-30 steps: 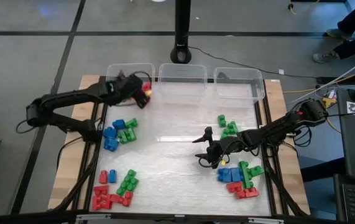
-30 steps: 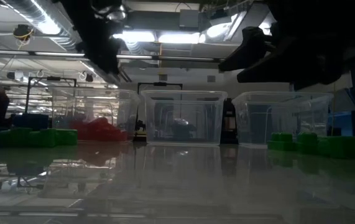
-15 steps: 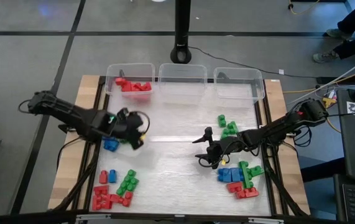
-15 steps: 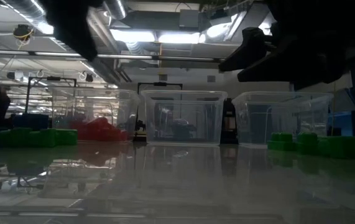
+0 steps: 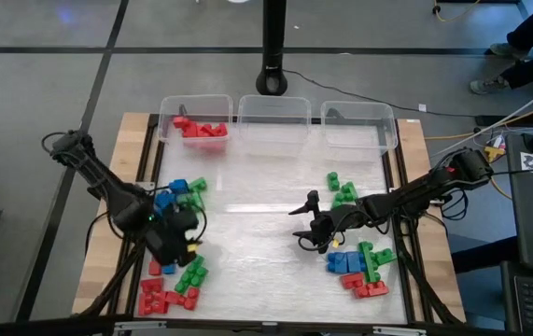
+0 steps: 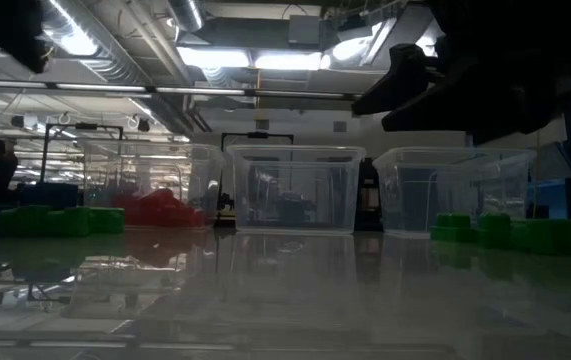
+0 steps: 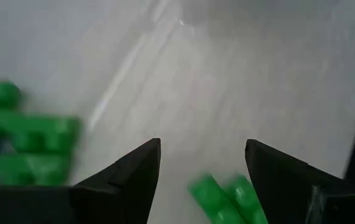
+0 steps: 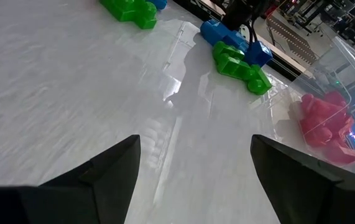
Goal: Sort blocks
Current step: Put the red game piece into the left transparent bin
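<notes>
Blocks [image 5: 176, 285]: small studded plastic bricks in red, green and blue, lying in loose clusters near the table's left and right edges.
Red blocks [image 5: 201, 129]: a few are seen inside the left bin [image 5: 165, 112].
Bins: three clear, thin-walled rectangular tubs, set in a row at the far edge.
Table [image 5: 266, 196]: pale, glossy surface.
Left gripper [image 5: 184, 245]: held above the left-hand clusters; fingers parted, nothing between them.
Right gripper [image 5: 307, 222]: held above bare table beside the right-hand clusters; fingers spread, empty.
Left wrist view: green blocks [image 7: 224, 198] are blurred, cut off by the fingers.
Low view: both arms appear only as dark silhouettes.
</notes>
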Tool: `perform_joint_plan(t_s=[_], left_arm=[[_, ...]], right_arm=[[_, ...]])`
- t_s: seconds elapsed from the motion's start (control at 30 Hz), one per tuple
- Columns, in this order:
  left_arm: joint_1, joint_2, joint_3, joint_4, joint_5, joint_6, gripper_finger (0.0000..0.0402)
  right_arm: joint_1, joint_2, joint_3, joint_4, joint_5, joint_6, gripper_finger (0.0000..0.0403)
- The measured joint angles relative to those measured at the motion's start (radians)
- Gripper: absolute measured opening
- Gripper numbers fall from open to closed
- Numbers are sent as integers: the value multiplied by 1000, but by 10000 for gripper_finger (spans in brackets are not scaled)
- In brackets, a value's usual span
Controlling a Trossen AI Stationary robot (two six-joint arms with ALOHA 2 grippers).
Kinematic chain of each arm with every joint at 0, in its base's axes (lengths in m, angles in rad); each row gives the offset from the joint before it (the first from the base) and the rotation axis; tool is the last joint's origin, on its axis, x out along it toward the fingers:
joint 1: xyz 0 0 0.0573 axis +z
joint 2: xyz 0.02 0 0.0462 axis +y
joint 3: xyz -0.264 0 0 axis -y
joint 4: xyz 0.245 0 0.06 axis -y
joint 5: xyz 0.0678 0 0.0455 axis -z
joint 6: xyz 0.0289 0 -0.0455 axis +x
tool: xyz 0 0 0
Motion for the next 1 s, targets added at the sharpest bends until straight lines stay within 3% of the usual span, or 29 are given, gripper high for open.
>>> perform_joint_plan(t_s=[0.2,0.67,0.83,1.0], left_arm=[[-100,106,0,29,109,-153,223],[-253,348,0,456,258,-202,223],[-292,397,0,465,358,-219,223],[-315,399,0,432,368,-227,223]], right_arm=[[0,0,0,0,0,0,305],[0,0,0,0,0,2,305],[0,0,0,0,0,2,305],[0,0,0,0,0,7,305]])
